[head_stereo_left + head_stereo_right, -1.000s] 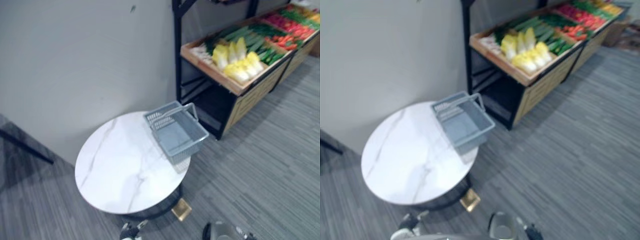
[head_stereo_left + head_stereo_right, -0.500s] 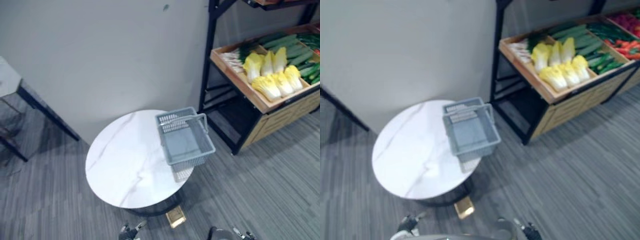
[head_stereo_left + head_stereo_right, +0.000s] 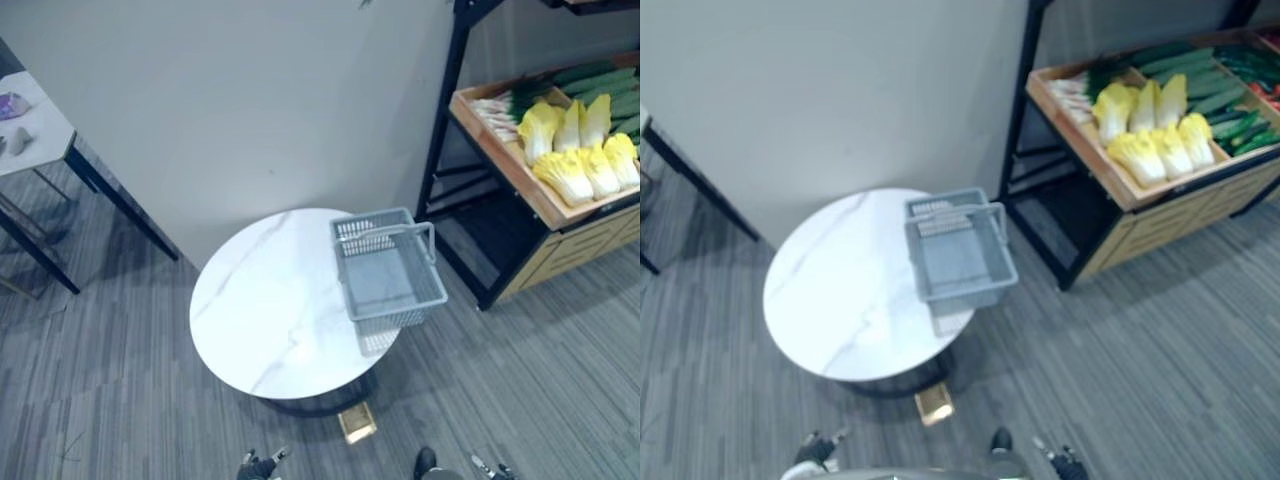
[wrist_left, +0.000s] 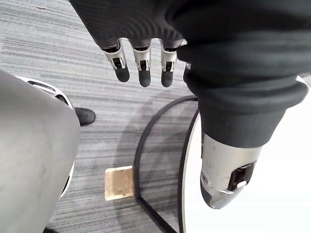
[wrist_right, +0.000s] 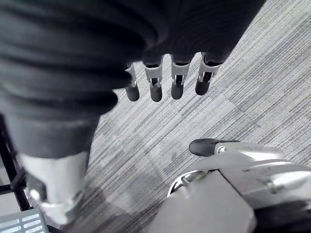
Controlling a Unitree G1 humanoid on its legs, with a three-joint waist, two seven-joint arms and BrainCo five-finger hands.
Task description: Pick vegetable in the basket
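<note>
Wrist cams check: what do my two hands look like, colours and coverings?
They match. The left hand and the right hand each have silver fingers with rounded dark tips, a thicker silver thumb set apart, and a dark ribbed cover over the back and wrist.

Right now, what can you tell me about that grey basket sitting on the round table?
The grey basket is a rectangular shopping basket, plastic by the look, with slotted walls. A hoop handle stands raised across its far end. It looks empty and sits upright on the right side of the round white marble-look table, one near corner seeming to jut past the table's edge. Only the table touches it.
</note>
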